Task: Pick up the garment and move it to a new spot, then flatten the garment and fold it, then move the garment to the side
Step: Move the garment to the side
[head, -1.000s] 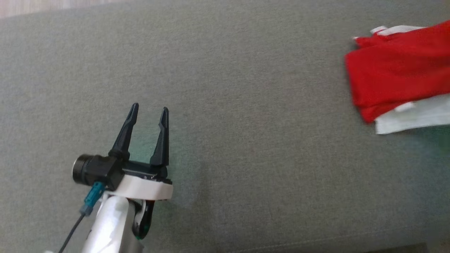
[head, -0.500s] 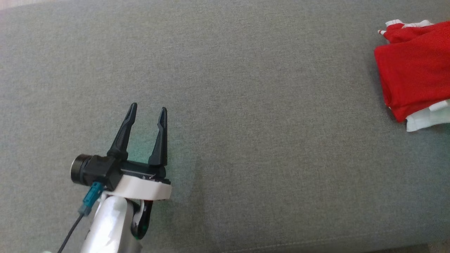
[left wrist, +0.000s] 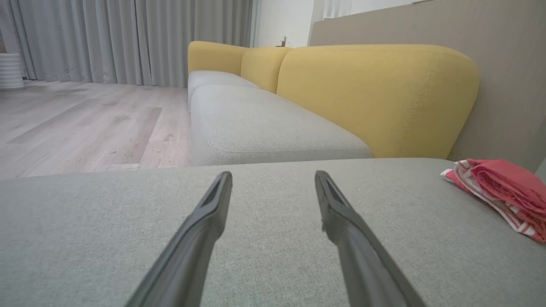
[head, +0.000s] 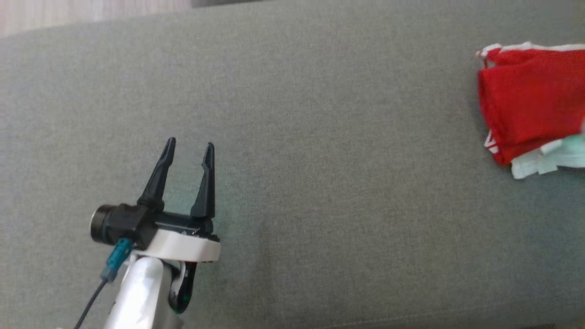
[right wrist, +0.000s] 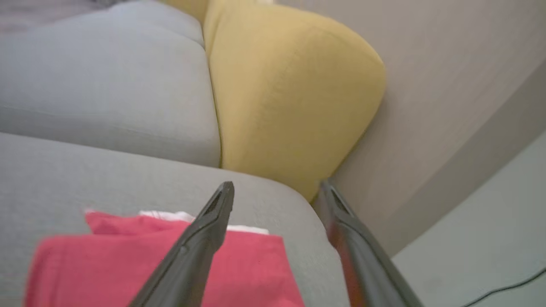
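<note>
Garment: folded red knit, white trim, on grey woven cushion.
Left gripper: spread, empty, unmoved.
Right gripper: spread, empty, near garment.

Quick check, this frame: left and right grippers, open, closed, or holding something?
Left gripper: open, holding nothing.
Right gripper: open, fingers apart, nothing between them; the red garment is not gripped.
</note>
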{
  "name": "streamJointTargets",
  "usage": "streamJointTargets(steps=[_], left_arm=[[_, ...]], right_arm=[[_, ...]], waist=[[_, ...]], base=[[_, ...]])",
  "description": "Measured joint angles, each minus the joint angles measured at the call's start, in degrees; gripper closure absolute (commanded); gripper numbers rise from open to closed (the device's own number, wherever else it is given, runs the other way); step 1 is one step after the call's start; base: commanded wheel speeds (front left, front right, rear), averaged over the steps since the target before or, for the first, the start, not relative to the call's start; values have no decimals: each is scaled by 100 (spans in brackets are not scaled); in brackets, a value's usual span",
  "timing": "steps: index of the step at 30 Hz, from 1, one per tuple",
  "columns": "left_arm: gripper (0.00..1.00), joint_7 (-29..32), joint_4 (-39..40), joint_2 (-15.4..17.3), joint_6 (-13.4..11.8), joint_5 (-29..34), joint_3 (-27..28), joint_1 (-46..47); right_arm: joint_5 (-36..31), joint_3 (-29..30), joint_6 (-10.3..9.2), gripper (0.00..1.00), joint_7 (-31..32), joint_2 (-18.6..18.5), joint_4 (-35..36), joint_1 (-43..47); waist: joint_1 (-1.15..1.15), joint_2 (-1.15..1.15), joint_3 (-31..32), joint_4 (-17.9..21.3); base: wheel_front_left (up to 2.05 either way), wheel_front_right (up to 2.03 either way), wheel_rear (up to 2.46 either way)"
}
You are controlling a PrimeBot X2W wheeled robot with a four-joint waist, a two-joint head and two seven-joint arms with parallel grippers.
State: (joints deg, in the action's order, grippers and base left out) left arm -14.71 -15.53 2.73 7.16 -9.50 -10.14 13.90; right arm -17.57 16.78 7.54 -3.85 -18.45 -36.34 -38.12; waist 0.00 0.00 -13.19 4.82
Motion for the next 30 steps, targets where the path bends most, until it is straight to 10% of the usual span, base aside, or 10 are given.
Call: streamJointTargets(steps=[10, 30], left_arm=[[0, 0, 160, -3, -30, -69, 110, -378], [0, 0, 147, -2, -486, -414, 231, -759]], right_arm=[[532, -880, 0, 0, -478, 1228, 1129, 595], [2551, -1871, 0, 0, -1035, 1567, 1238, 2724]], waist=[[-1, 0, 693, 5], [0, 0, 1026, -212]], base=[[0, 0, 0], [0, 0, 0]])
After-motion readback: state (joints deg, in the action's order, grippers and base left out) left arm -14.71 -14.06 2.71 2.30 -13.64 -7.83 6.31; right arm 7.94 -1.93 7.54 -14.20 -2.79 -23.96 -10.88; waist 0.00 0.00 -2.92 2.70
